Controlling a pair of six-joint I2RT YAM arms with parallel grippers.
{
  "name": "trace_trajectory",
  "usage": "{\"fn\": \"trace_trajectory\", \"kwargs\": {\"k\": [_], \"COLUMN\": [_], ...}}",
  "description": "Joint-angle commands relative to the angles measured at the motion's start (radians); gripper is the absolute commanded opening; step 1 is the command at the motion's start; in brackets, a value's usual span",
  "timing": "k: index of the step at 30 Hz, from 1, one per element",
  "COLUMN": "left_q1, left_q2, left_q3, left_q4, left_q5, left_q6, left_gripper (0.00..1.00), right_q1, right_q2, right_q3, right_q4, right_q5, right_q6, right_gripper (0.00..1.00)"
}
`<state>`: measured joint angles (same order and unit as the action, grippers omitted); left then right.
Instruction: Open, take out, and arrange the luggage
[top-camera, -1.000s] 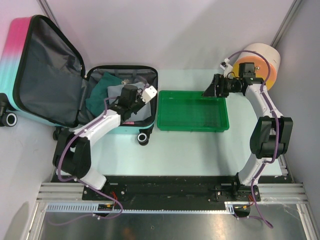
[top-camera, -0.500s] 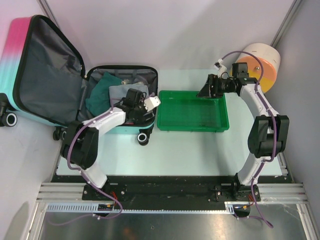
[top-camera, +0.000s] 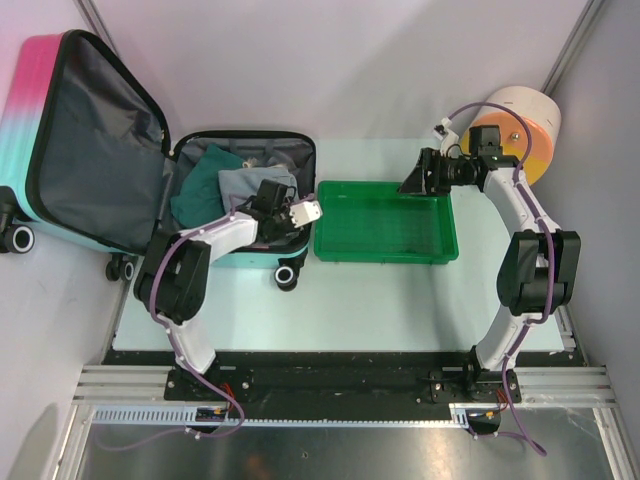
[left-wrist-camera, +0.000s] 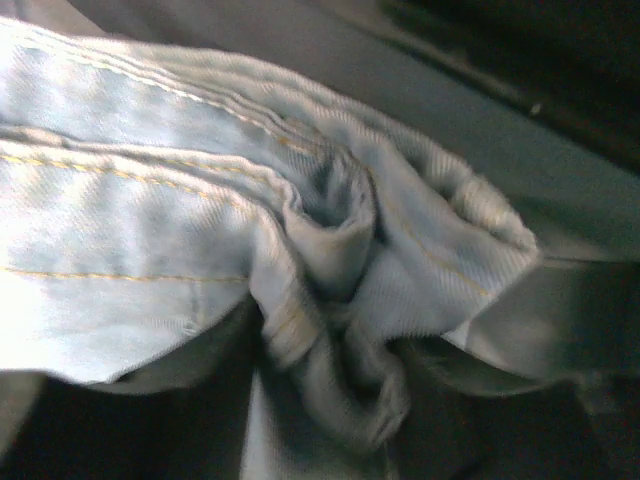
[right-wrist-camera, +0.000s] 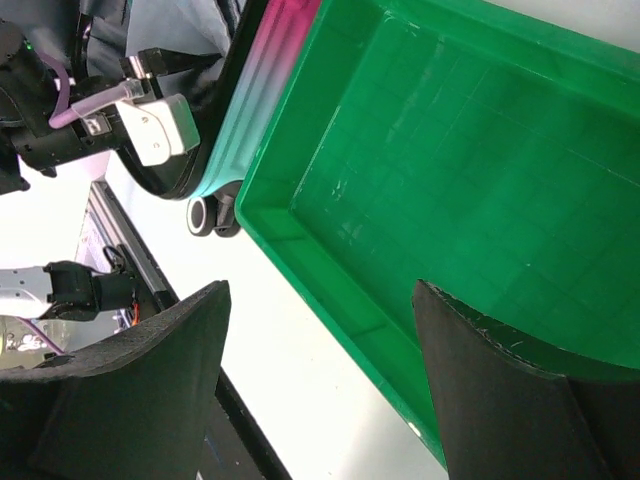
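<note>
The left pincer (top-camera: 272, 208) is down inside the luggage (top-camera: 90, 150), partly apart, and I cannot tell whether it is closing. The overhead view hides its tips under the wrist, but its own camera shows both fingers and a bunched fold of pale denim (left-wrist-camera: 200, 200) pressed close to the lens. That closeness suggests it is working at the denim, either taking a grip or adjusting one. The luggage lies at the left of the table (top-camera: 380, 300) with the lid thrown back to the far left, so the dark lining faces up and the lower shell is exposed with its load. A teal cloth (top-camera: 200, 175) sits crumpled at the shell's far side, and greyer fabric lies beside it, nearer the arm. Opening therefore looks done, while taking out looks barely begun, since the tray (top-camera: 390, 225) just right of the luggage holds nothing visible. Its place beside the shell makes it the likely landing spot for the clothes, a short carry for the left arm. The right pincer (right-wrist-camera: 318, 300) hangs with its jaws wide apart and empty over the tray's far right corner, near the cylinder (top-camera: 525, 115). It looks placed to receive or straighten whatever arrives. The luggage wall and a wheel show at the edge of its view. The denim is limp and folded on itself, so a shallow pinch may lift only one layer.
</note>
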<state>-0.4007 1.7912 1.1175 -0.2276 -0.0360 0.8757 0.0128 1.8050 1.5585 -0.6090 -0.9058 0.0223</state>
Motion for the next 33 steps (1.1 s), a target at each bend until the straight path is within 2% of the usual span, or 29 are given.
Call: {"fn": "trace_trajectory", "kwargs": {"k": [1,2,5,6,15,18,19,21,22,23,25,27,29,31,33], "left_q1": [0.008,0.008,0.014,0.017,0.083,0.079,0.074,0.063,0.063,0.063,0.063,0.086,0.112,0.141,0.18], "left_q2": [-0.021,-0.056,-0.123,-0.136,-0.231,-0.23,-0.217,-0.188,-0.158,-0.144,-0.1,-0.079,-0.107,-0.142,-0.2], "left_q3": [0.022,0.024,0.03,0.036,0.134,0.122,0.117,0.101,0.096,0.09,0.071,0.085,0.125,0.172,0.25], "left_q4": [0.033,0.031,0.027,0.014,-0.117,-0.124,-0.127,-0.131,-0.131,-0.13,-0.125,-0.125,-0.162,-0.208,-0.285], "left_q5": [-0.007,0.008,0.056,0.067,0.249,0.223,0.193,0.128,0.092,0.081,0.039,0.047,0.129,0.189,0.304], "left_q6": [-0.001,-0.003,-0.055,-0.067,-0.216,-0.187,-0.169,-0.113,-0.1,-0.077,-0.046,-0.059,-0.115,-0.167,-0.283], "left_gripper": [0.39,0.26,0.05,0.02,0.0,0.0,0.07,0.28,0.49,0.58,0.68,0.71,0.78,0.81,0.83], "right_q1": [-0.005,-0.005,-0.005,-0.005,-0.002,0.004,0.004,0.007,0.009,0.01,0.013,0.013,0.013,0.012,0.01], "right_q2": [-0.026,-0.029,-0.032,-0.033,-0.027,-0.022,-0.021,-0.016,-0.016,-0.012,-0.009,-0.009,-0.01,-0.018,-0.03], "right_q3": [-0.002,0.0,-0.003,-0.005,0.002,0.002,0.003,0.002,0.0,0.0,0.002,0.006,0.011,0.011,0.006], "right_q4": [-0.002,-0.001,0.0,0.002,0.025,0.028,0.031,0.035,0.037,0.038,0.037,0.035,0.026,0.017,0.002], "right_q5": [0.002,0.002,-0.001,-0.002,-0.027,-0.03,-0.031,-0.033,-0.033,-0.033,-0.031,-0.03,-0.028,-0.028,-0.025], "right_q6": [-0.013,-0.013,-0.016,-0.015,0.005,0.01,0.01,0.014,0.014,0.014,0.011,0.01,0.004,-0.012,-0.019], "right_gripper": [0.78,0.78,0.77,0.78,0.77,0.77,0.77,0.77,0.77,0.77,0.77,0.77,0.77,0.77,0.77]}}
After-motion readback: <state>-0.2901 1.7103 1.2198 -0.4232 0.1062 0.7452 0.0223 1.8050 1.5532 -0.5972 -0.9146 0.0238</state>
